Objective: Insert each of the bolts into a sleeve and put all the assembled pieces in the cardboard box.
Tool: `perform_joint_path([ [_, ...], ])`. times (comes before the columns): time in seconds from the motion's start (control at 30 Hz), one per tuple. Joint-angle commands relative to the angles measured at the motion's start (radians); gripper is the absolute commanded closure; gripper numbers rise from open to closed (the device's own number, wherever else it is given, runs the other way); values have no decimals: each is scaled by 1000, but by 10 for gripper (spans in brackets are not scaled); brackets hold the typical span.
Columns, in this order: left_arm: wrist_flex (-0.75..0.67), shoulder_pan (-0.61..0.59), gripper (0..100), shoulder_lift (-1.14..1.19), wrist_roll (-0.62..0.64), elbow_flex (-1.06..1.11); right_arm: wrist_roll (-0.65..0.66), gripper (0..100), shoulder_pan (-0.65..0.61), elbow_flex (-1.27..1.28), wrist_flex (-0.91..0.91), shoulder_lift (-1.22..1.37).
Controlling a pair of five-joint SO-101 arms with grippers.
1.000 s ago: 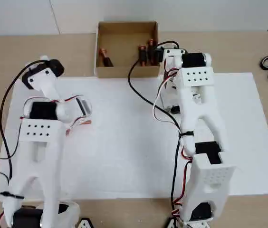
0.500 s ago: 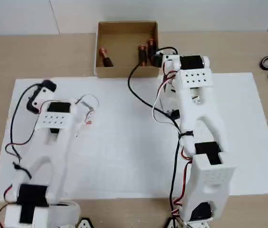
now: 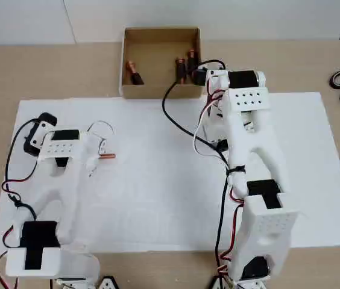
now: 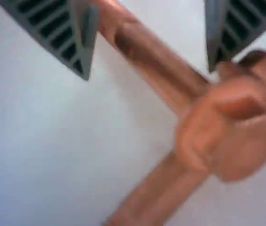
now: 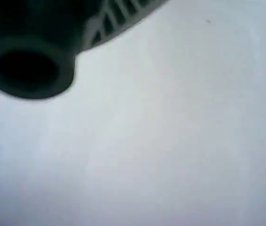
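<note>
Drawn back from the box (image 3: 123, 60), the left tool (image 4: 147, 68) now hangs with jaws apart over the bolt (image 3: 107, 156) on the sheet (image 3: 170, 198), so a skewed closing may roll it away; whether the right tool (image 5: 76, 37) clamps the sleeve (image 5: 29, 70), I cannot tell.

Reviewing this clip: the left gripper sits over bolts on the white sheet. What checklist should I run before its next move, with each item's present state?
1. Left gripper open: ok, fingers stand apart.
2. Bolt between the fingers: ok, its shaft crosses the gap.
3. Bolt free of others: cannot tell, a second bolt overlaps it in the left wrist view.
4. Sleeve held firmly: cannot tell; its open end faces the right wrist camera.
5. Box has room: ok, three pieces inside, floor between them bare.
</note>
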Motion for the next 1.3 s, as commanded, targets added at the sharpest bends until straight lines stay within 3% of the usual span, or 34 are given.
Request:
perform_joint_path([
  [0.0,-12,-8,848,-6,3,-4,3,995,12,-5,8,-77],
  [0.2,-14,-5,856,-5,3,-1,3,995,12,-5,8,-74],
  [0.33,-14,-3,994,-5,3,1,3,995,12,-5,8,-74],
  [0.53,-14,5,994,-5,0,-4,3,995,12,-5,10,-74],
  [0.7,-11,98,994,-12,-29,-22,3,995,8,-5,10,-73],
  [0.93,61,249,994,-32,-334,-107,3,995,12,21,10,-76],
  [1.07,150,261,992,-87,-509,-170,3,995,12,35,8,-76],
  [1.27,157,259,992,-94,-859,-116,3,995,12,35,8,-76],
])
